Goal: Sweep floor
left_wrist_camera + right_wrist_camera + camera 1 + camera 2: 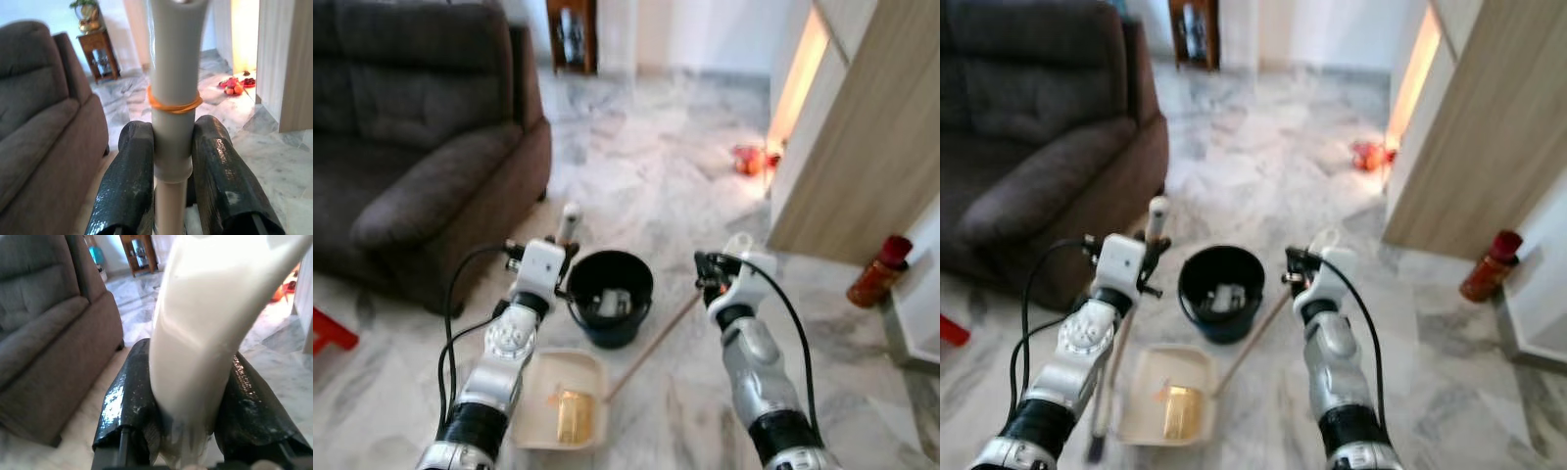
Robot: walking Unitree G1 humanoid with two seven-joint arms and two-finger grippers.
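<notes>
Left gripper [171, 161] fingers clamped on broom handle [173, 73], right gripper [195, 401] fingers clamped on blurred white dustpan handle [205, 323]

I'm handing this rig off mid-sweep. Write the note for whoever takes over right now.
Left gripper: shut on the broom handle, upright beside the sofa.
Right gripper: shut on the dustpan handle.
Dustpan: on the floor between the arms, holding a yellowish item.
Black bin: just ahead, something inside.
Left: tip the pan into the bin; red fruit by the cabinet is not litter.
</notes>
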